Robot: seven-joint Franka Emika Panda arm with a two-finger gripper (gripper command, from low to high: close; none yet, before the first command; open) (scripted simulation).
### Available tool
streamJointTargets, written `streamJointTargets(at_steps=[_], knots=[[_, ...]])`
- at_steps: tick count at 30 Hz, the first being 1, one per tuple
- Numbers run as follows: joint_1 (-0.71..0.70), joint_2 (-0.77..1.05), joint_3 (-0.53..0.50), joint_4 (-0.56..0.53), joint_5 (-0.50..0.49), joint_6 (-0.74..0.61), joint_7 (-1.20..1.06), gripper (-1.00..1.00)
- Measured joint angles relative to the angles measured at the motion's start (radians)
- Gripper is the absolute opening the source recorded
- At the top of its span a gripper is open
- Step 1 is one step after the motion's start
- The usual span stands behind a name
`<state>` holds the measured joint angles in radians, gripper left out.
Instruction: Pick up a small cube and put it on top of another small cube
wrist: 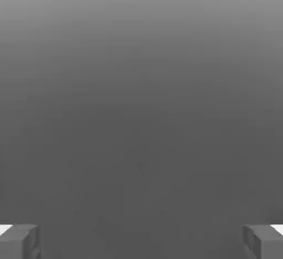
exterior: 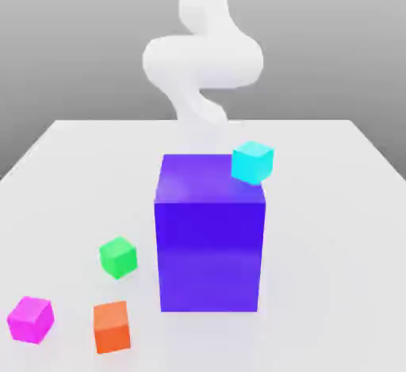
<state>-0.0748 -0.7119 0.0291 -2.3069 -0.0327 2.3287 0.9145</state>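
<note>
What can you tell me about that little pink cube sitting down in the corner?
The pink cube is small, bright magenta, with plain glossy faces and no markings. It rests on the white table, turned slightly so one edge faces the camera, near the front corner on the exterior view's left. Nothing touches it: the orange cube sits just to its right with a gap between them, and the green cube lies farther back.

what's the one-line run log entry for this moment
gripper: open, holding nothing | magenta cube: on table, untouched | green cube: on table, nothing on top | stacking: not yet done
</note>
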Motion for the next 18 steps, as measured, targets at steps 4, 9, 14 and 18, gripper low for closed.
streamJointTargets(at_steps=[4, 9, 14, 18], knots=[[-0.117, 0.146, 0.040, -0.011, -0.058, 0.047, 0.193, 0.00], [-0.241, 0.323, 0.071, -0.024, -0.127, 0.102, 0.423, 0.00], [-0.335, 0.499, 0.067, -0.038, -0.185, 0.157, 0.646, 0.00], [-0.402, 0.636, 0.044, -0.049, -0.204, 0.204, 0.804, 0.00]])
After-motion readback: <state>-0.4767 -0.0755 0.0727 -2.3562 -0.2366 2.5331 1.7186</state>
